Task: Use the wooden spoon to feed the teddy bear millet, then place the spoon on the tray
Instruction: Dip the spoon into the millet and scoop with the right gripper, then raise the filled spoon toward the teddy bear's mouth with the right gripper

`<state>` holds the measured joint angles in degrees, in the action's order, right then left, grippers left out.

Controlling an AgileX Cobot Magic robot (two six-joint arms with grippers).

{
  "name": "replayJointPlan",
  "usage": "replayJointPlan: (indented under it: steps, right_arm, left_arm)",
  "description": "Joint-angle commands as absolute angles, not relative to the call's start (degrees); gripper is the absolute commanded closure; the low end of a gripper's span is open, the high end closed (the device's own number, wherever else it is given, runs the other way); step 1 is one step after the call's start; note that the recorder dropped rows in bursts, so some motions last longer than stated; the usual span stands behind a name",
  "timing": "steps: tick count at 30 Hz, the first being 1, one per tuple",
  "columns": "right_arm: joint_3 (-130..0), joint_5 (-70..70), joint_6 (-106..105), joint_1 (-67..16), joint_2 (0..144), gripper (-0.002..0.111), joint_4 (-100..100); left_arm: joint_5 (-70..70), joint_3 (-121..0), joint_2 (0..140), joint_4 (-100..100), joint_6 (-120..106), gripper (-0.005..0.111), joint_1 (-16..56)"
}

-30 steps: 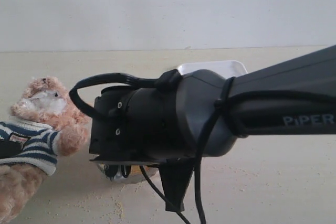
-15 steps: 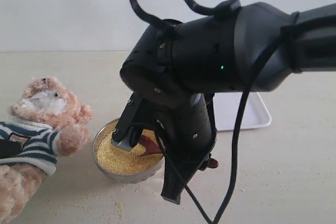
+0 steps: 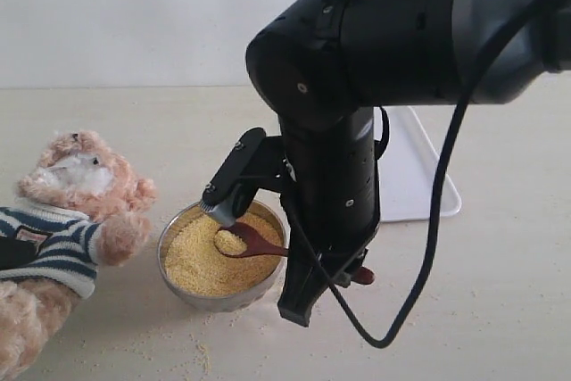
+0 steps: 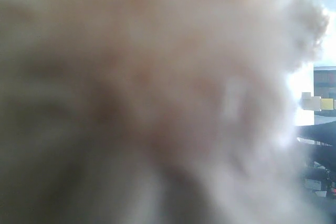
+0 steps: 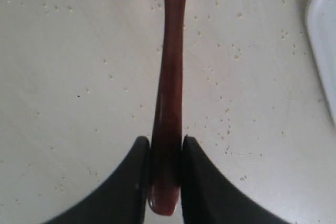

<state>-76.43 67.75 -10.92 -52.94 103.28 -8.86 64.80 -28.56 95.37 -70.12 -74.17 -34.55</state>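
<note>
Reddish-brown wooden spoon (image 3: 256,244), its handle end clamped between the two dark fingers (image 5: 137,174) of the right gripper (image 5: 165,145), which are closed narrowly on it. The spoon's bowl rests in the millet (image 3: 198,267) and carries a small heap of grains. The millet fills a round metal bowl (image 3: 211,302) at lower centre-left of the exterior view, with loose grains scattered on the table (image 3: 500,301). Teddy bear (image 3: 76,202) at the left edge, one paw just beside the bowl. White tray (image 3: 419,186) right of centre, behind the arm. The bear's blurred fur fills the left wrist view, so the left fingers' state cannot be told.
</note>
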Motion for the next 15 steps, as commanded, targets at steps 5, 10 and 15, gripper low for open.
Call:
replayJointPlan:
  steps: [5,10,15]
  right_arm:
    - [-76.73,67.64,-12.15,-52.03,101.64,0.108,-7.73]
    - [-82.87,69.94,-12.53,-52.31,100.39,0.108,-8.09]
    - [-91.33,69.96,-13.05,-53.81,100.72,0.108,-9.44]
  left_arm:
    - [65.94,-28.74,95.28,-71.12,-74.66,0.102,-34.75]
    - [65.94,-28.74,95.28,-71.12,-74.66,0.102,-34.75]
    - [65.94,-28.74,95.28,-71.12,-74.66,0.102,-34.75]
